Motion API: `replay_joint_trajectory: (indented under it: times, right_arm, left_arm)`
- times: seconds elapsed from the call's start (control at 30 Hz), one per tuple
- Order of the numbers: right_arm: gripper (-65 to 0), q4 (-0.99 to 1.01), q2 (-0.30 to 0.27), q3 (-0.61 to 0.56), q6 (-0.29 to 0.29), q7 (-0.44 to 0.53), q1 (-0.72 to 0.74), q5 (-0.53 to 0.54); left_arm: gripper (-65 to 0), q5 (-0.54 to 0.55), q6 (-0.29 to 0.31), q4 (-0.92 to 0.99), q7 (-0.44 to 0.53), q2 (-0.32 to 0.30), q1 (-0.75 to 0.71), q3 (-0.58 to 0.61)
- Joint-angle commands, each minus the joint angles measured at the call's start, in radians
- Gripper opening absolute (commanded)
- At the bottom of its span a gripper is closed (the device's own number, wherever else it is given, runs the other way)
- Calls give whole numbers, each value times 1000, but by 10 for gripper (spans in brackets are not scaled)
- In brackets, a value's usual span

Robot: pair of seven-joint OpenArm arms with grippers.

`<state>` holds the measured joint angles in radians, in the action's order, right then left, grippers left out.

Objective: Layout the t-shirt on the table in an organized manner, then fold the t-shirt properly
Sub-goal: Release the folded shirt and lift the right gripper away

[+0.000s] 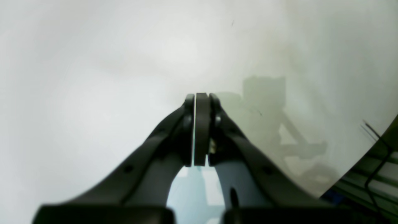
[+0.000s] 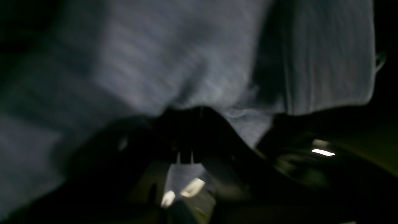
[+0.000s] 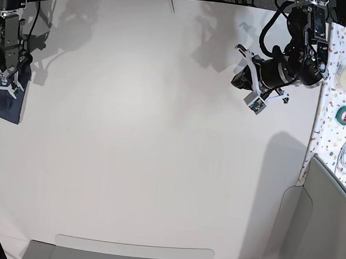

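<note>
Black arms (image 3: 280, 70), black cables, white brackets.

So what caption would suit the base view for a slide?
Right hand grips the navy t-shirt at the white table edge; left hand hangs empty.

overhead base view, two claw-mounted close-ups

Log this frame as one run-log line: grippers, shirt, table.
left gripper: shut, empty, over bare table | right gripper: shut on t-shirt at table's edge | t-shirt: bunched, not laid out | fold: not started
</note>
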<state>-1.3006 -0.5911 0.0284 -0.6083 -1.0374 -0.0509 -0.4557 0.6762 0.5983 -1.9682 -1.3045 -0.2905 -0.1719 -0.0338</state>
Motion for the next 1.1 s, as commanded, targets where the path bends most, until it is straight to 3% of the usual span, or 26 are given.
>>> replay_joint_trajectory:
  times: [0.0, 0.2, 0.53, 0.83, 1.07]
  right_arm:
    - [-650, 29, 41, -17, -90, 24, -39, 140]
    - [-650, -7, 73, -25, -90, 35, -39, 48]
    - [-650, -119, 43, -31, -90, 36, -83, 30]
    - [-650, -121, 16, -233, -90, 36, -86, -251]
    - [-650, -126, 16, -235, -90, 36, -74, -279]
  left_arm:
    - [-650, 14, 2, -15, 16, -6, 7, -4]
    - [-650, 14, 2, -15, 16, -6, 7, -4]
    - [-650, 14, 2, -13, 12, 14, -18, -5]
    - [-650, 14, 2, -13, 13, 15, -27, -4]
    - [-650, 14, 2, -13, 13, 15, -27, -4]
